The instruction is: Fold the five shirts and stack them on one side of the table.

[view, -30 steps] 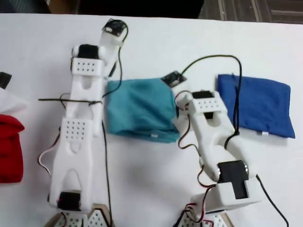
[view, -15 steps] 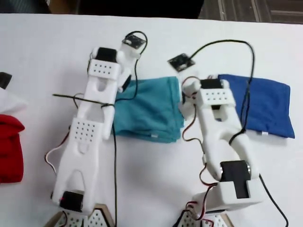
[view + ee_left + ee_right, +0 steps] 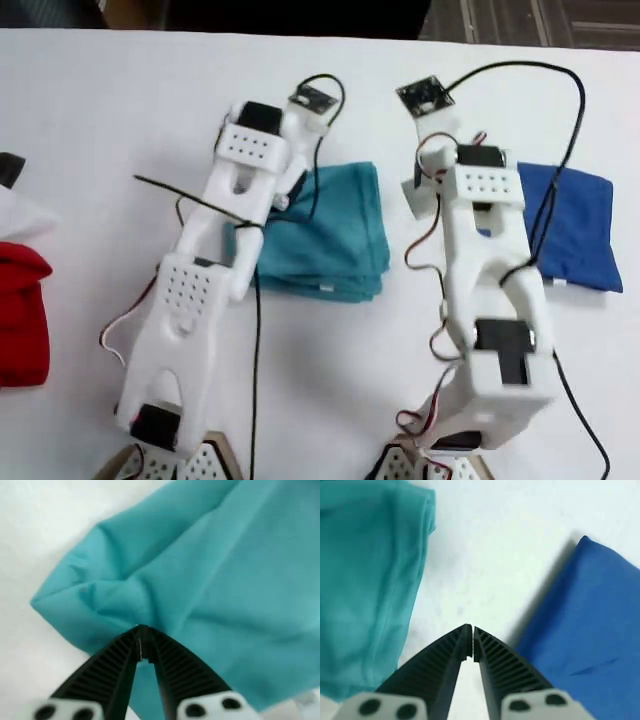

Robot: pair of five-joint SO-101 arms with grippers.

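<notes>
- My left gripper point(image 3: 141, 647) has its two fingers pressed together.
- Its tip touches the teal shirt point(image 3: 225, 580), right where some creases meet.
- I cannot tell if any cloth is caught between those fingers.
- My right gripper point(image 3: 471, 642) is pressed together too, and it holds nothing.
- It hangs over a bare bit of the white table point(image 3: 495, 555).
- That bare bit lies between the teal shirt and the blue shirt point(image 3: 590, 630).
- From above, the teal shirt point(image 3: 335, 235) lies folded near the middle of the table, between my two arms.
- My left arm point(image 3: 200, 290) covers part of its edge.
- The blue shirt point(image 3: 570, 225) lies folded and flat, and my right arm point(image 3: 490, 250) crosses over part of it.
- A red shirt point(image 3: 20, 310) sits at the left edge, well apart from the teal one.
- A white cloth point(image 3: 20, 215) lies just beside the red shirt.
</notes>
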